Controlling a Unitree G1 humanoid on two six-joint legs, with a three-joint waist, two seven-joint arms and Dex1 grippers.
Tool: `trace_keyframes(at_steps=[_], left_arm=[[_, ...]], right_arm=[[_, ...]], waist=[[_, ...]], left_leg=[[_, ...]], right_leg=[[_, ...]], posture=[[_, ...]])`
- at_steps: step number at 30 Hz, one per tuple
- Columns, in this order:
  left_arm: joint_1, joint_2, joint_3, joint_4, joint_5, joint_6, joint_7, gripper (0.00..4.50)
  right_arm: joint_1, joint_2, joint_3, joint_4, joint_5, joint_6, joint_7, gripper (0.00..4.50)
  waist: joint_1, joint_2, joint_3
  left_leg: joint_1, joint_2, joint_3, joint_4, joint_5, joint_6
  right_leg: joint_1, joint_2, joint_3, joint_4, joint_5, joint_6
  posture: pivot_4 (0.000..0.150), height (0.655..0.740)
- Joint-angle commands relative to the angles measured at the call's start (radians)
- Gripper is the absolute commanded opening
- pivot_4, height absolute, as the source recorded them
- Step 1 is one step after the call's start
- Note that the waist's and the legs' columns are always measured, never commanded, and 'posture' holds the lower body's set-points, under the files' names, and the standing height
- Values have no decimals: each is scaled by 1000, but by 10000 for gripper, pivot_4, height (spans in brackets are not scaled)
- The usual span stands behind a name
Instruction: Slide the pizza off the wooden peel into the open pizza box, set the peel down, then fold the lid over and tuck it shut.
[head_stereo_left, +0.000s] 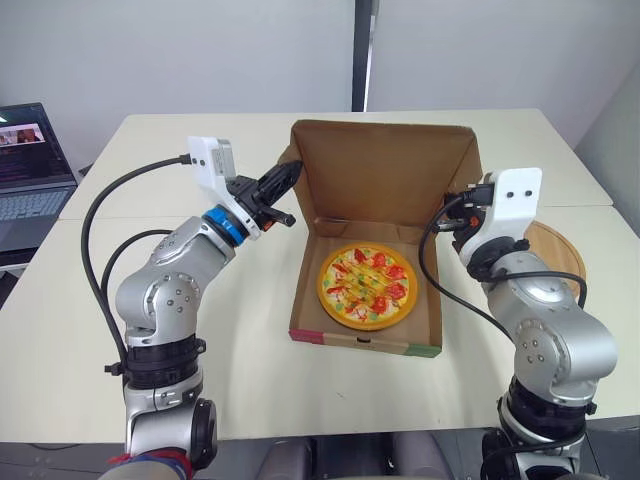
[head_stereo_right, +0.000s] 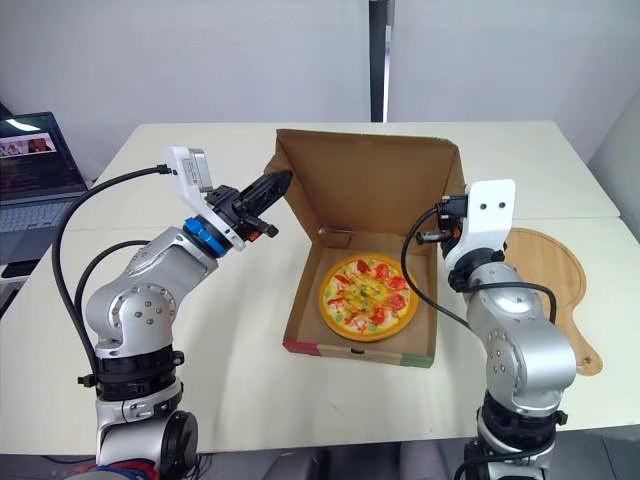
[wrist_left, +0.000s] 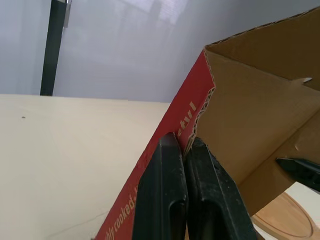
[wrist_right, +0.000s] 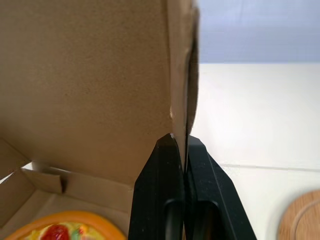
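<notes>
Pizza box lid (head_stereo_left: 385, 170): pinched between left jaws at its left side flap and between right jaws at its right edge, both pairs narrow on the cardboard. Standing near upright behind the base (head_stereo_left: 365, 340). Inside that base, lying flat, pizza (head_stereo_left: 366, 285). Just beside the box on the robot's right, flat on the bench (head_stereo_left: 250, 370), wooden peel (head_stereo_right: 555, 265), partly hidden by right arm.

The pizza box (head_stereo_left: 380, 180) is matt corrugated cardboard, the peel (head_stereo_right: 562, 258) smooth pale wood, the table (head_stereo_left: 250, 340) matt cream.
</notes>
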Motion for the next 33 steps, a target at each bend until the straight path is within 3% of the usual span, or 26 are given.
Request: trace_keyframes(at_steps=[1,16,30,33], left_arm=[[13,-16,-31,-54,-49,42,6,295],[140,34,-35,-152,-99,67,12,295],[254,77,-24,-236,-130,66,32,295],[264,80,-23,-243,-123,58,39,0]], right_arm=[[10,32,50,-84,41,26,6,0],[98,136,56,-135,52,90,-14,0],[282,89,148,-163,40,-41,2,0],[304,80,136,-164,41,-71,8,6939]], waist=[[0,0,0],[0,0,0],[0,0,-1],[0,0,-1]], left_leg=[[0,0,0,0,0,0],[2,0,0,0,0,0],[3,1,0,-1,0,0],[3,1,-1,-1,0,0]], right_leg=[[0,0,0,0,0,0],[2,1,0,0,0,0],[4,1,-1,0,-1,0],[4,1,-1,-1,-1,0]], posture=[[1500,7400],[1500,7400],[1500,7400],[1500,7400]])
